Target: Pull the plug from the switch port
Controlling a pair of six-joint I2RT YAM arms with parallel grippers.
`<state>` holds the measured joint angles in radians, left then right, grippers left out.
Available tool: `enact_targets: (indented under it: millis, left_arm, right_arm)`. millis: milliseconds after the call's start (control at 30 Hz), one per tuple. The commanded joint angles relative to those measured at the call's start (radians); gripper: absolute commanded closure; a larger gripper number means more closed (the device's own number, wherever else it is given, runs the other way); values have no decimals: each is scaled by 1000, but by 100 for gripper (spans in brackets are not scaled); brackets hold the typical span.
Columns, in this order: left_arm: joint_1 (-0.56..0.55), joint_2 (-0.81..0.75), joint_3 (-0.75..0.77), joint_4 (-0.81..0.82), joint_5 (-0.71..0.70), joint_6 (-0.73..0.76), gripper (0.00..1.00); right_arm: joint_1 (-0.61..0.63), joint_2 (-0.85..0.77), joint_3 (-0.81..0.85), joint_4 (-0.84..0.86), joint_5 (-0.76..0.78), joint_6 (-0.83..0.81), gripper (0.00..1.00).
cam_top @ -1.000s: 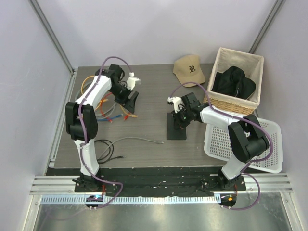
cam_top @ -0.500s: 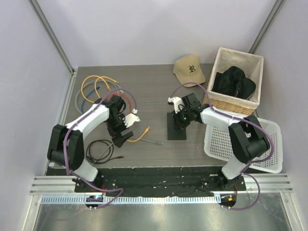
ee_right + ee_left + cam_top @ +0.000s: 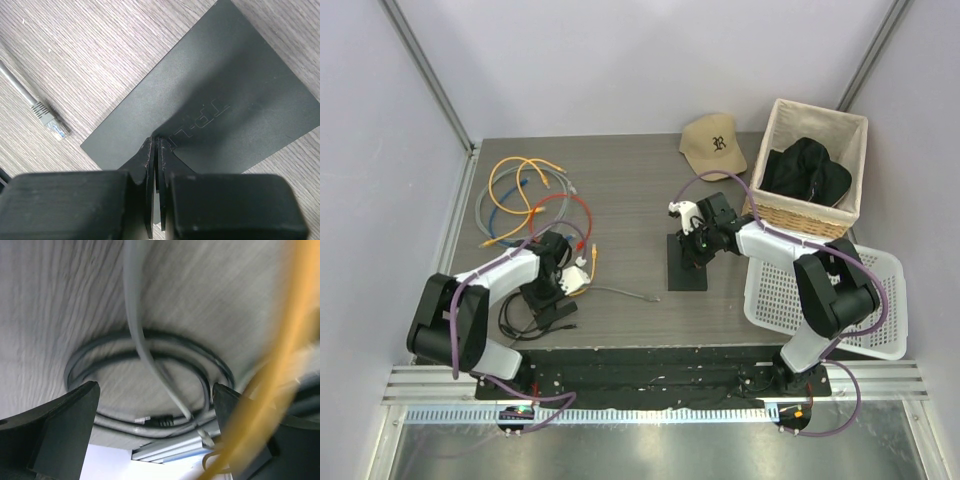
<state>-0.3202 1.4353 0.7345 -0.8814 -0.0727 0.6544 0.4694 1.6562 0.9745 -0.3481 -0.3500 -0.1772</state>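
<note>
switch (image 3: 225,100) flat matte black, embossed lettering, right hand (image 3: 156,144) closed, tips touching its top, left hand (image 3: 155,410) open above cables (image 3: 150,340)

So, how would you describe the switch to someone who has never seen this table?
Find the wicker basket at the table's far right; just left of it, in front of the tan cap, under the right arm's jaws, lies the switch. It is the only flat, rigid black rectangle: the basket's black garment is crumpled.
</note>
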Motion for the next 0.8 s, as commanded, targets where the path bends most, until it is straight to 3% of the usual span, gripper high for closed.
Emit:
enact_targets:
  millis: [0, 100, 133, 200, 233, 300, 333, 467, 767]
  left_arm:
    - [1, 62, -71, 186, -74, -12, 2]
    - [3, 118, -116, 281, -92, 5, 13]
    - [3, 135, -115, 286, -79, 13, 29]
    - [3, 193, -98, 283, -32, 8, 40]
    - [4, 218, -87, 274, -13, 5, 60]
    - [3, 287, -48, 234, 40, 4, 79]
    - [3, 309, -34, 222, 53, -2, 100]
    - [9, 338, 28, 148, 67, 13, 100]
    - [52, 165, 181, 26, 189, 18, 100]
  right_arm:
    - [6, 79, -26, -109, 45, -2, 93]
    - [6, 77, -25, -107, 46, -1, 93]
    - [6, 76, -23, -109, 48, 1, 93]
    - [6, 71, -26, -109, 52, -4, 93]
    - [6, 68, -31, -111, 55, -4, 93]
    - [6, 62, -33, -111, 57, -7, 93]
    - [6, 59, -37, -112, 60, -8, 93]
    - [6, 51, -42, -112, 66, -16, 93]
    - [6, 68, -22, -97, 69, -21, 89]
